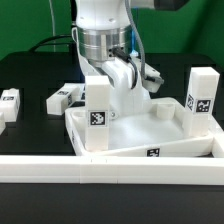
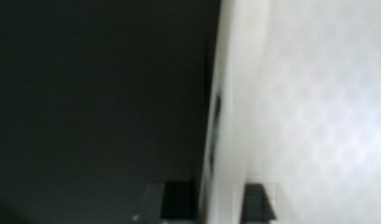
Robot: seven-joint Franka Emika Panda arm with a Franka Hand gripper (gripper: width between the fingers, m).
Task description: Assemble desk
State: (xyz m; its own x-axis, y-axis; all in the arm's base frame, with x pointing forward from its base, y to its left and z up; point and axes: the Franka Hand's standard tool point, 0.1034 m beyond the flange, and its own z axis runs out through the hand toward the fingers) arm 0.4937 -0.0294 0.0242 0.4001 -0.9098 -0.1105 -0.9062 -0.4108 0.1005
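On black table [image 1: 30,72], arm [image 1: 100,35] vert. over desk top [image 1: 150,130], fingers [image 2: 178,203] closing on its rim.

Black matte bench [image 1: 30,75] spans the exterior view. Behind its far edge, toward the exterior view's left, is a green backdrop [image 1: 25,25] with a thin dark cable [image 1: 52,42] crossing it. Beyond the far edge toward the exterior view's right is also a green backdrop. A long white rail [image 1: 40,165] runs along the bench's near edge, across the full width. Light is bright and even, shadows soft. In the wrist view a blurred dark stretch of the bench takes up about half the picture.
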